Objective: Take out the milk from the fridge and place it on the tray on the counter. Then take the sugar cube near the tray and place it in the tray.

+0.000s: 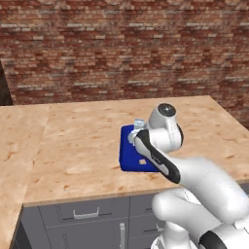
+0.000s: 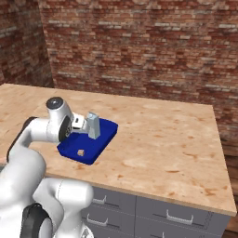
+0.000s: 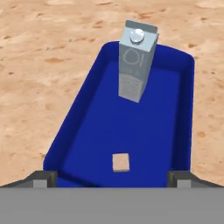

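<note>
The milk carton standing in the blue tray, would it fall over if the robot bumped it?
Probably, yes. The milk carton is tall and narrow, standing upright on a small base, so a nudge near its top would likely tip it. The tray has a smooth-looking floor, so a low push might slide it instead.

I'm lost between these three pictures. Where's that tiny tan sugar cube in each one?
Left base view: the sugar cube lies in the near part of the blue tray, just left of the arm.
Right base view: it lies at the tray's near-left end, below the milk.
Hand view: low in the middle, between the open gripper's fingertips.
Shared landmark: the upright milk carton in the tray.
</note>
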Robot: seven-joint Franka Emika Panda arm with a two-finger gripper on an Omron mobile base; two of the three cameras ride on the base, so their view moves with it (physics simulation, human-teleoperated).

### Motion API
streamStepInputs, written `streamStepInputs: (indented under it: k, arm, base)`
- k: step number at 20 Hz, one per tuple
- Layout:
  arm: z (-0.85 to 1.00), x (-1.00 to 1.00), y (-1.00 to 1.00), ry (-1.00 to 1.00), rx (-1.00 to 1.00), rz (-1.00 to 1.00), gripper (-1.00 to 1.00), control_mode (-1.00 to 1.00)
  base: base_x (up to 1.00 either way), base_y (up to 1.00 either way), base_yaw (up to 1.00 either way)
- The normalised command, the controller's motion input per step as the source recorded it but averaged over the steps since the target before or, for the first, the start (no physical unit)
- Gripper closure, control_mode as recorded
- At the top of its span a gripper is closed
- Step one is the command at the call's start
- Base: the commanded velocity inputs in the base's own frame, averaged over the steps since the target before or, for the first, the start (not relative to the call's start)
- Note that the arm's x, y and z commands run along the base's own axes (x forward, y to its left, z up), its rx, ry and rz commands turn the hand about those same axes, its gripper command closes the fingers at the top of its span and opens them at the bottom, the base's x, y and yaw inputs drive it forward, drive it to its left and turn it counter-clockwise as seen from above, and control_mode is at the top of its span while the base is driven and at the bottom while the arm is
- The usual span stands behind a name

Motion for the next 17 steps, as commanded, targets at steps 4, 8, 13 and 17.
streamStepInputs:
  k: [4, 8, 13, 17]
  arm:
    - [0.91, -0.57, 0.0, -0.09, 0.0, -0.02, -1.0, -1.0]
    - [0.89, -0.65, 0.0, -0.08, 0.0, -0.02, -1.0, -1.0]
    - [0.78, -0.59, -0.03, -0.02, 0.0, 0.0, -1.0, -1.0]
    - [0.8, -0.63, -0.14, -0.08, 0.0, 0.0, -1.0, -1.0]
  base:
    - [0.0, 0.0, 0.0]
    - [0.0, 0.0, 0.0]
    - [0.0, 0.0, 0.0]
    - [0.0, 0.0, 0.0]
